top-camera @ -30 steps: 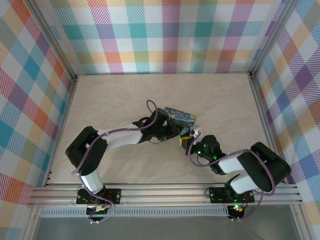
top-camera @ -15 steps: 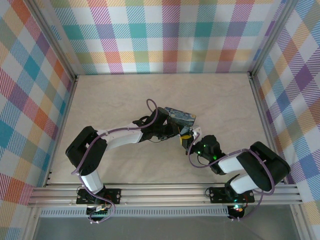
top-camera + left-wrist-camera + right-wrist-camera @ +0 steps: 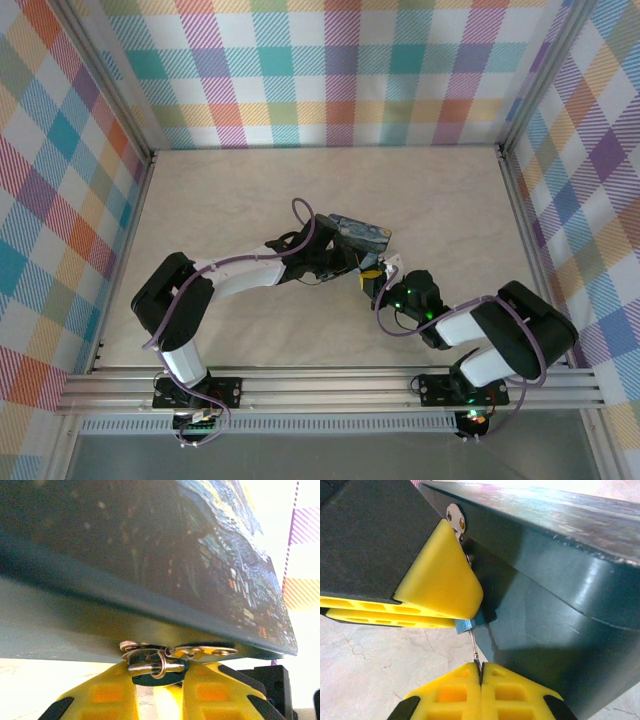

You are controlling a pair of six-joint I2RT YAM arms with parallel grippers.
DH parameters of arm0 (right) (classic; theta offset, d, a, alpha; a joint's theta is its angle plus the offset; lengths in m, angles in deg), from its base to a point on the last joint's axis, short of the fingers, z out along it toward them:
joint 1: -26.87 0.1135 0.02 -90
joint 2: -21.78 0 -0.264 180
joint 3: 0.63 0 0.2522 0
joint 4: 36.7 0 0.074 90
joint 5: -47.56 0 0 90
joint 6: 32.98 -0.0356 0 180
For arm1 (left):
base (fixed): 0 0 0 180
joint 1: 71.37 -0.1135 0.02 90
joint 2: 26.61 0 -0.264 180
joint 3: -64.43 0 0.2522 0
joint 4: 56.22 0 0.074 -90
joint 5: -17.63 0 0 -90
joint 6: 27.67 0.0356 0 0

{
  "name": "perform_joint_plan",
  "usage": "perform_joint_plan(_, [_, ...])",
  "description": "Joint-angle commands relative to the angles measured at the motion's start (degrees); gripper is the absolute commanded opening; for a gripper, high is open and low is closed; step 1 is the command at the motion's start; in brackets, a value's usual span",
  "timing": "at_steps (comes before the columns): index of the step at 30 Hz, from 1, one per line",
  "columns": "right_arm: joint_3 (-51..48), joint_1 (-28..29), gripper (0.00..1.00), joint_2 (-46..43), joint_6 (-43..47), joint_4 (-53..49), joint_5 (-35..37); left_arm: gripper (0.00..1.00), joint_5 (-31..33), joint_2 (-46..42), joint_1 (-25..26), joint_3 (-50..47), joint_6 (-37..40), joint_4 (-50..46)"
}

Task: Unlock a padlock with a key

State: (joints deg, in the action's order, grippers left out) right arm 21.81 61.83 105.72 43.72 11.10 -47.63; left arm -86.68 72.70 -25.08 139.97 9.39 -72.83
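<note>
Since a second ago the tin (image 3: 358,232) is holding steady and showing about as much of its painted lid from above, while both arms are barely shifting. Left tool (image 3: 160,680) is clamping its yellow fingers on the padlock (image 3: 467,625), which is hanging from the hasp (image 3: 456,519) on the tin's near right side, mid-surface (image 3: 230,200). Right tool (image 3: 481,672) is pinching the key (image 3: 475,647), fingers pressed together, with the thin shaft reaching up to the blue body.
</note>
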Motion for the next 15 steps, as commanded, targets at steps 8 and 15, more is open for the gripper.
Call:
perform_joint_plan(8, [2.5,-1.8,0.00,0.0,-2.1,4.5,-2.3,0.19,-3.7,-1.0,0.7,1.1,1.3,-2.0])
perform_joint_plan(15, [4.1,-2.5,0.00,-3.2,2.5,-2.2,0.0,0.19,-3.6,-1.2,0.7,0.6,2.2,-3.1])
